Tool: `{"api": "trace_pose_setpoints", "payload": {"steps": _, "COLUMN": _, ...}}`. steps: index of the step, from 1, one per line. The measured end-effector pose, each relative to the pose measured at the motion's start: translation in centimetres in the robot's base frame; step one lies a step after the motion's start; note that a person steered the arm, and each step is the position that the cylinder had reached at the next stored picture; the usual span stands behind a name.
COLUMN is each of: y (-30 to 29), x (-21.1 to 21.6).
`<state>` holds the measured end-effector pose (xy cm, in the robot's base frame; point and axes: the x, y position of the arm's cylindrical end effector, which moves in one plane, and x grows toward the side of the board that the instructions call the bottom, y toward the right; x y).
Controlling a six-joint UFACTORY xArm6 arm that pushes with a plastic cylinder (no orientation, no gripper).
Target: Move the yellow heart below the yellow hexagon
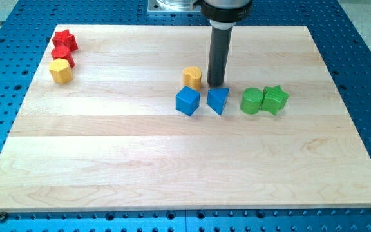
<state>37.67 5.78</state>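
Note:
The yellow heart (192,77) lies near the board's middle, a little above centre. My tip (215,85) stands just to its right, close beside it; I cannot tell if they touch. The yellow hexagon (60,71) lies far off at the view's upper left, in front of two red blocks. The heart is level with the hexagon and far to its right.
A red star (65,40) and a red round block (62,56) sit in a row behind the hexagon. A blue cube (187,101) and a blue triangular block (217,100) lie just below the heart and tip. A green cylinder (252,101) and green star (275,99) lie to the right.

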Motion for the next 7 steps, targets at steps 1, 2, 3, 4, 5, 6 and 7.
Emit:
{"api": "trace_pose_setpoints", "payload": {"steps": 1, "y": -5.4, "x": 0.7}}
{"api": "trace_pose_setpoints", "payload": {"steps": 2, "y": -12.6, "x": 0.6}}
{"api": "trace_pose_setpoints", "payload": {"steps": 3, "y": -10.2, "x": -1.7}}
{"api": "trace_pose_setpoints", "payload": {"steps": 4, "y": -11.7, "x": -2.0}}
{"api": "trace_pose_setpoints", "payload": {"steps": 5, "y": -17.0, "x": -0.8}}
{"api": "trace_pose_setpoints", "payload": {"steps": 6, "y": -20.9, "x": 0.2}}
{"api": "trace_pose_setpoints", "payload": {"steps": 7, "y": -22.7, "x": 0.9}}
